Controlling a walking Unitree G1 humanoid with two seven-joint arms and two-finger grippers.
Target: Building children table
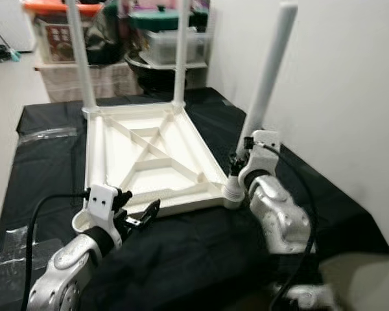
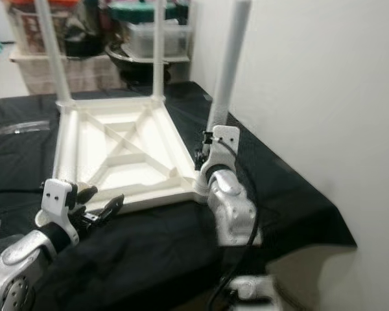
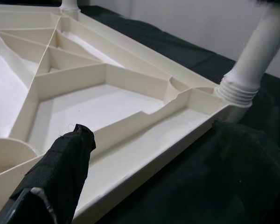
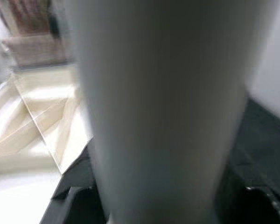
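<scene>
- Here, the tabletop is lying upside down on the black cloth.
- The right gripper is clamping the near-right leg just above its socket.
- The left gripper is hovering, fingers apart, at the tabletop's near edge.

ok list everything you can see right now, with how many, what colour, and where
Table top: one, cream-white, upside down on the black cloth.
Table legs: four, white, three standing up from the two far corners and the near right corner, one lying along the left side of the top.
Black cloth: one, covering the work surface.
Storage bins: several, clear with coloured lids, stacked behind.
Wall: white, on the right.
Left gripper: black fingers, open, at the top's near left corner.
Right gripper: at the base of the near right leg.
</scene>
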